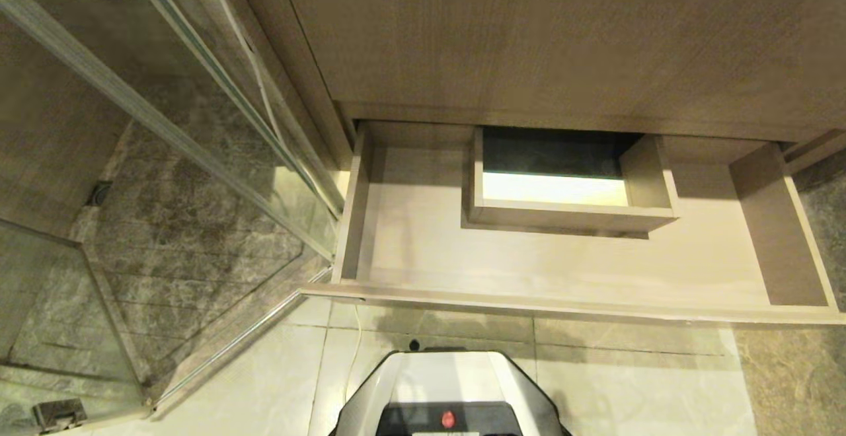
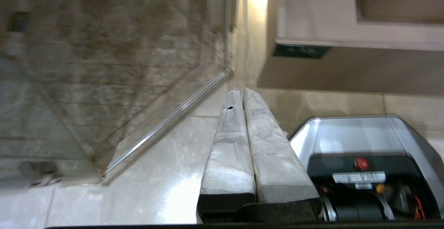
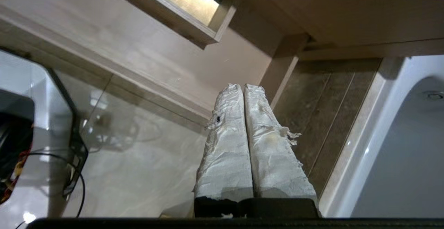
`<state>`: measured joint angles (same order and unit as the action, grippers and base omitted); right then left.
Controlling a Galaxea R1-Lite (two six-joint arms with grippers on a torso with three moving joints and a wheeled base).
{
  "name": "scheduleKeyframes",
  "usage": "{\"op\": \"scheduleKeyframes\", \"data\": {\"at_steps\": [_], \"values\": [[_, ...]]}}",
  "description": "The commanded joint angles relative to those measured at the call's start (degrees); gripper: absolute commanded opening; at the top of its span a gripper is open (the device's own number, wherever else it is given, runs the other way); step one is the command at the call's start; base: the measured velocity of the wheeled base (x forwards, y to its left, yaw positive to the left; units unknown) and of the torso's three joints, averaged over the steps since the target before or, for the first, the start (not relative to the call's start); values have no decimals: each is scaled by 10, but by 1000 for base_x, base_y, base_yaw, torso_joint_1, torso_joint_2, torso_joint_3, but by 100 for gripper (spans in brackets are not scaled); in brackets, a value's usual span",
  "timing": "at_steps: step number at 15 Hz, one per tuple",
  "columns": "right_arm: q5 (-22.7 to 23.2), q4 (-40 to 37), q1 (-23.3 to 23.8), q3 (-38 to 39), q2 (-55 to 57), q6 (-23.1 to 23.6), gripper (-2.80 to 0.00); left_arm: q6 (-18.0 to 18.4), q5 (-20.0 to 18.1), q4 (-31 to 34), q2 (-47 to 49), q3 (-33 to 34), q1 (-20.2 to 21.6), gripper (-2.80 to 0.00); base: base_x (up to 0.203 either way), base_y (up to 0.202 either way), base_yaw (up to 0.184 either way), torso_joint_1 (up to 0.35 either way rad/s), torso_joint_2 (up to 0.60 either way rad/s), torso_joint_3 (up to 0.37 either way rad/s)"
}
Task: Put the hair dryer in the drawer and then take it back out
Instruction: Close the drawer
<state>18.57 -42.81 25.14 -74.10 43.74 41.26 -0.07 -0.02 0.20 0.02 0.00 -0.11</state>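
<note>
Drawer (image 1: 581, 271) standing pulled open, one only, nothing lying inside; hair dryer showing in no view. Right claw (image 3: 242, 87) hanging pressed together, holding nothing, drawer's right end just beyond tips. Left claw (image 2: 242, 91) also pressed together, parked. Next move probably needing dryer located first.

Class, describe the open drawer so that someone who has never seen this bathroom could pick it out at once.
Find the wood-grain vanity beside the glass shower door. The drawer is pulled out beneath it over the tiled floor, wide, shallow and pale. Unlike the plain panels, it has a boxed rectangular cut-out at its middle back.
</note>
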Motion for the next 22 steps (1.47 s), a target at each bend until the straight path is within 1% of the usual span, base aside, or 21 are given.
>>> {"op": "scheduleKeyframes", "data": {"at_steps": [1, 13, 16, 17, 18, 19, 21, 22], "values": [[2, -3, 0, 23, 1, 3, -280, 0, 0, 0, 0, 1, 0, -280, 0, 0, 0, 7, 374, 329], [-1, -6, 0, 36, 5, 9, -280, 0, 0, 0, 0, 1, 0, -280, 0, 0, 0, -26, 385, 362], [-9, -23, 6, 49, 18, -24, -280, 0, 0, 0, 0, 1, 0, -280, 0, 0, 0, 90, 206, 321], [-30, -43, 8, 57, 32, -26, -280, 0, 0, 0, 0, 1, 0, -280, 0, 0, 0, 85, 114, 205], [-70, -75, 9, 67, 55, -27, -280, 0, 0, 0, 0, 1, 0, -280, 0, 0, 0, 71, 46, 120], [-128, -105, 12, 89, 78, -28, -280, 0, 0, 0, 0, 1, 0, -280, 0, 0, 0, 114, 51, 110], [-214, -113, 28, 129, 132, -30, -280, 0, 0, 0, 0, 0, 0, -280, 0, 0, 0, 61, 34, 89], [-240, -104, 36, 144, 156, -31, -280, 0, 0, 0, 0, 1, 0, -280, 0, 0, 0, 46, 23, 40]]}}
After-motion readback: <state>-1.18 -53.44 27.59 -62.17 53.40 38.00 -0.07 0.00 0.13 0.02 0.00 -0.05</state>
